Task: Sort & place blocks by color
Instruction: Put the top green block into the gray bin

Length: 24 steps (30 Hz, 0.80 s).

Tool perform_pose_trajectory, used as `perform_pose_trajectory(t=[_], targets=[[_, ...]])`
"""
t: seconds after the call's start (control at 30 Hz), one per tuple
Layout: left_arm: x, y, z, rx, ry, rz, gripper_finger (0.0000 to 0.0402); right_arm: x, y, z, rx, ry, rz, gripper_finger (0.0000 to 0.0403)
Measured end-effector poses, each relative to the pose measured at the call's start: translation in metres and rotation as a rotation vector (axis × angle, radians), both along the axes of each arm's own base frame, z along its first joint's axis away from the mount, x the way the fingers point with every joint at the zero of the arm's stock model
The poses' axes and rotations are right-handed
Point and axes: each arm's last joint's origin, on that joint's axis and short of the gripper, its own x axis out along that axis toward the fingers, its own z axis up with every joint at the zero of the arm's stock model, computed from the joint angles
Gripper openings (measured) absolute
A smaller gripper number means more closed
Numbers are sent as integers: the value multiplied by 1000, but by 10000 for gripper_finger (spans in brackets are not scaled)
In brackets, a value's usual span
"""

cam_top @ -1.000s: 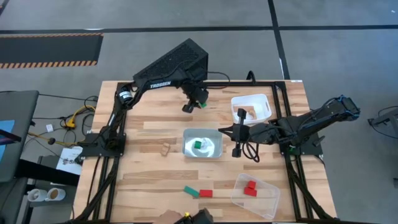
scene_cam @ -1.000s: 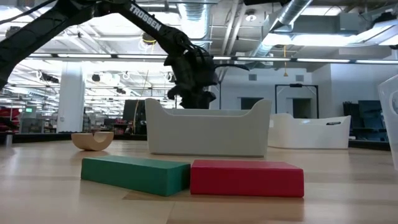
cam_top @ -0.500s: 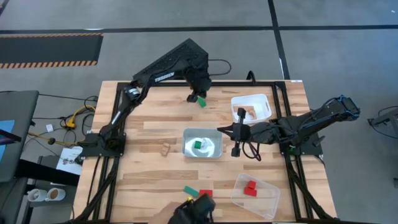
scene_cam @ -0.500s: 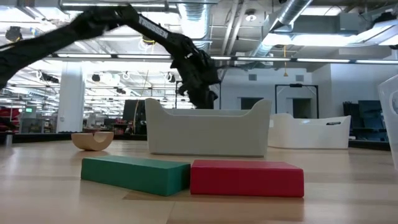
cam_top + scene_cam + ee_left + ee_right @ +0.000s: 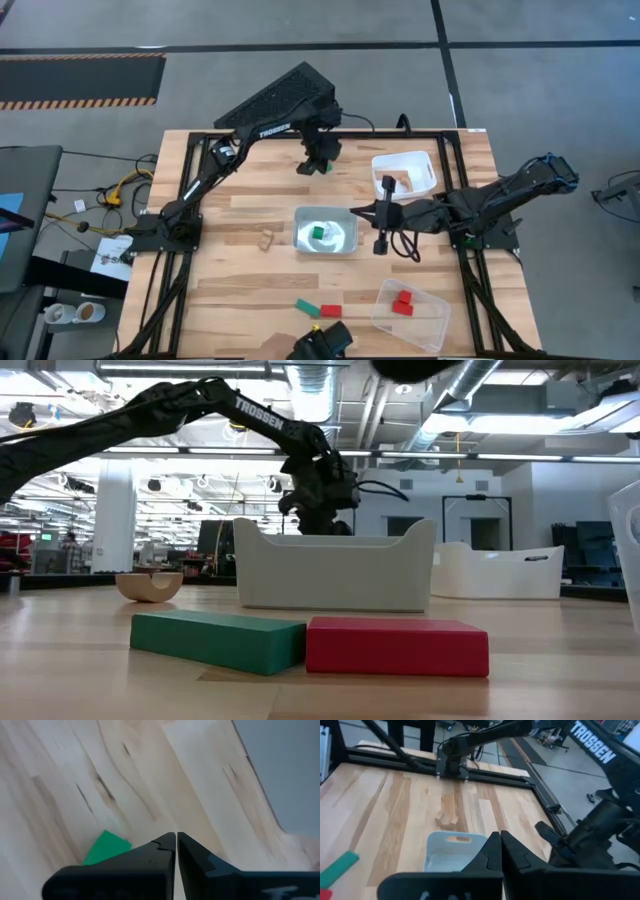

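The left claw [image 5: 318, 164] is held fully closed above a green block [image 5: 324, 167] at upper centre of the desk [image 5: 240, 200]; nothing is gripped, so the block lies unsorted. The right claw [image 5: 352, 209] waits closed, empty, by the middle tray [image 5: 345, 243].

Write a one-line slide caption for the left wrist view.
Left gripper shut empty above the table, green block lying beside it.

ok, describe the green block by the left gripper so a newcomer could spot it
Start from the table's far edge in the high view, left of the white tray. The left gripper hangs there, jaws shut and empty, and the green block lies on bare wood beside it. It is the only green block near that edge, outside any tray.
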Motion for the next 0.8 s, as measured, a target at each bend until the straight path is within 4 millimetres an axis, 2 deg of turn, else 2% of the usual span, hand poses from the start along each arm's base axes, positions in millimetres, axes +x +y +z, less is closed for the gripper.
perform_pose_trajectory(t=[0.27, 0.37, 0.6, 0.8], targets=[[-5, 23, -22, -2, 11, 51, 0, -1, 3, -1, 0, 11, 8, 7], [-9, 30, -20, -1, -2, 68, 0, -1, 3, -1, -1, 10, 6, 7], [-17, 44, -31, 61, 13, 96, 0, -1, 0, -1, -12, 8, -25, 7], [-19, 69, -31, 139, -79, 189, 0, 1, -9, -1, -4, 5, -65, 7]])
